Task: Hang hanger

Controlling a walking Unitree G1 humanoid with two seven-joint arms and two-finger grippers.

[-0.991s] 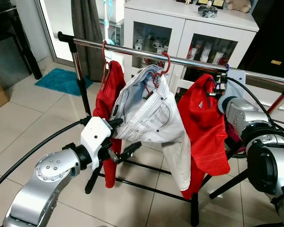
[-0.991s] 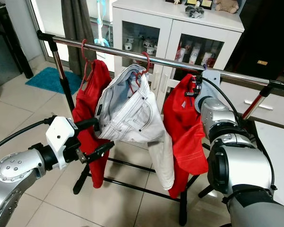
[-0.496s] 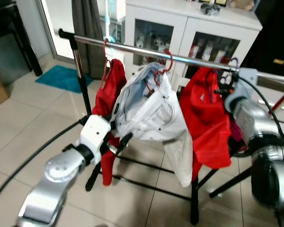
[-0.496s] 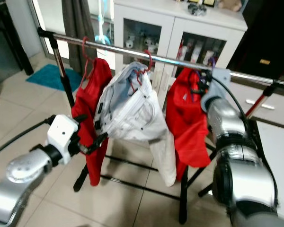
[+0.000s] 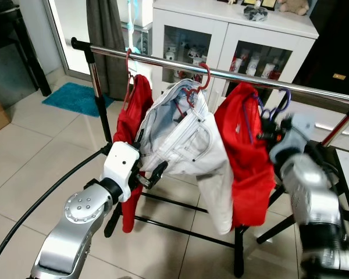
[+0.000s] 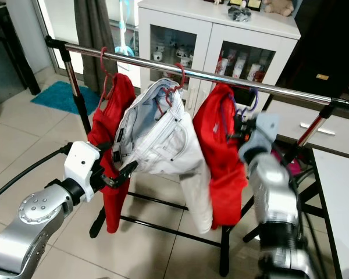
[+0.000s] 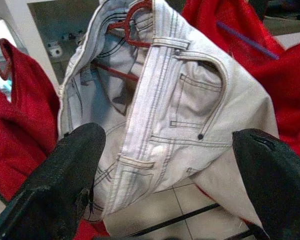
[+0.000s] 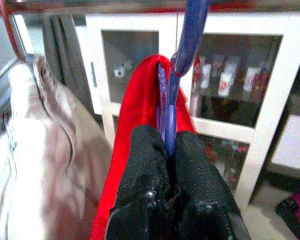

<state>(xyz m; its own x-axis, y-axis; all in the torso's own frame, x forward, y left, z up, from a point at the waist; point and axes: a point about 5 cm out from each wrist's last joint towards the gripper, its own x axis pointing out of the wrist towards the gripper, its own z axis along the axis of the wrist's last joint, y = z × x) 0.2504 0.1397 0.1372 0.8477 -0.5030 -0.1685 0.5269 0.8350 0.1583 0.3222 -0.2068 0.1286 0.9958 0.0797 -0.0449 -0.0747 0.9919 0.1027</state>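
— While you can't see the rack, tell me what's on it, starting at the left.

— At the far left a red garment hangs from a red hanger on the chrome rail. Just below and in front of it is the left gripper, its two black fingers spread apart, holding nothing. It sits close to the lower edge of the white jeans, which hang next along on their own red hanger.

— And the hanger it is meant to hang?

— Further right. The purple hanger carries a second red garment. The right gripper is clamped on the hanger's neck; the wrist camera shows the two black fingers pressed together around the thin purple stem. The hook appears to lie just below the rail and in front of it, not over it, so I judge the hanging is not finished.

— What could go wrong?

— The hook looks small against the rail. If the arm lifts too little or stays too far forward, the hook could knock the bar and twist in the grip. The garment's weight hangs to one side, so the stem may swivel between the fingers. Letting go before the hook seats would drop everything to the tiled floor. The garment also brushes the jeans and could drag them.
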